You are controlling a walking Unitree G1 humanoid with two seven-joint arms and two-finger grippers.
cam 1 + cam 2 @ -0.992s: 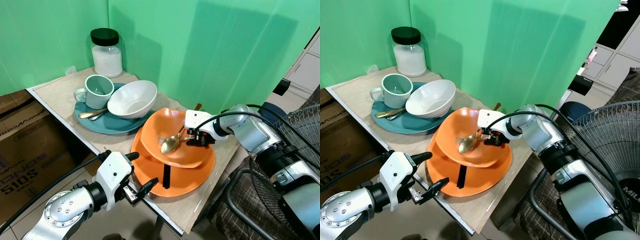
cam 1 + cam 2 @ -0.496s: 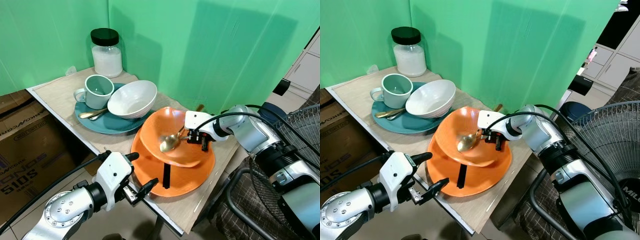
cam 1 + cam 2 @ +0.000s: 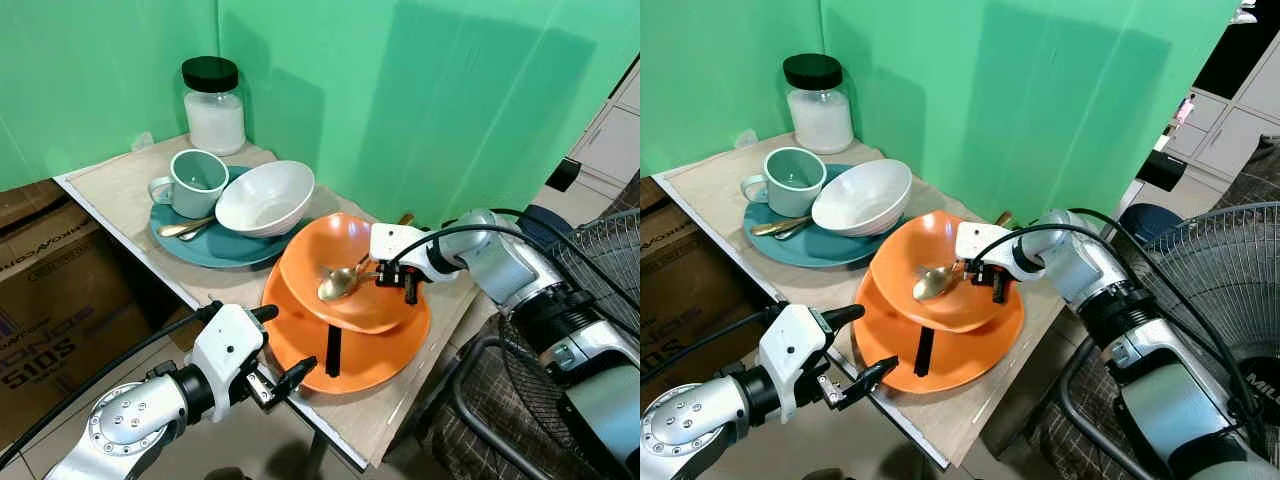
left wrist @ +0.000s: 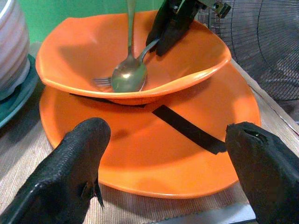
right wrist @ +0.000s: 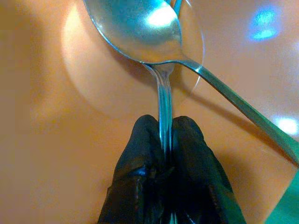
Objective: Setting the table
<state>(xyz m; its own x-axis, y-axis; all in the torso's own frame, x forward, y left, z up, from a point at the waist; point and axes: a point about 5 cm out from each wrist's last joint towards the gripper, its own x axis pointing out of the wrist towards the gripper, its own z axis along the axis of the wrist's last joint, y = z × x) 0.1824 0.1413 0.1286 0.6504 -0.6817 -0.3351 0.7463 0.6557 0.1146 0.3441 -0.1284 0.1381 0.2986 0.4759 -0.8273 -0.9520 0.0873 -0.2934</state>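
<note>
Fork [image 5: 140, 28] handle is pinched between the closed right gripper [image 5: 161, 154] fingers, its tines pointing away into the orange bowl [image 3: 345, 275], probably touching it

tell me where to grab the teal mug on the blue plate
Take the teal mug by its handle, which sticks out on the robot's left, clear of the white bowl crowding its other side. Come in from the left; a claw over the open rim from above also looks workable.

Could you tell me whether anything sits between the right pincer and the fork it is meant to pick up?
Nothing does: the right pincer is already shut on the fork handle inside the orange bowl, with the spoon lying alongside.
</note>
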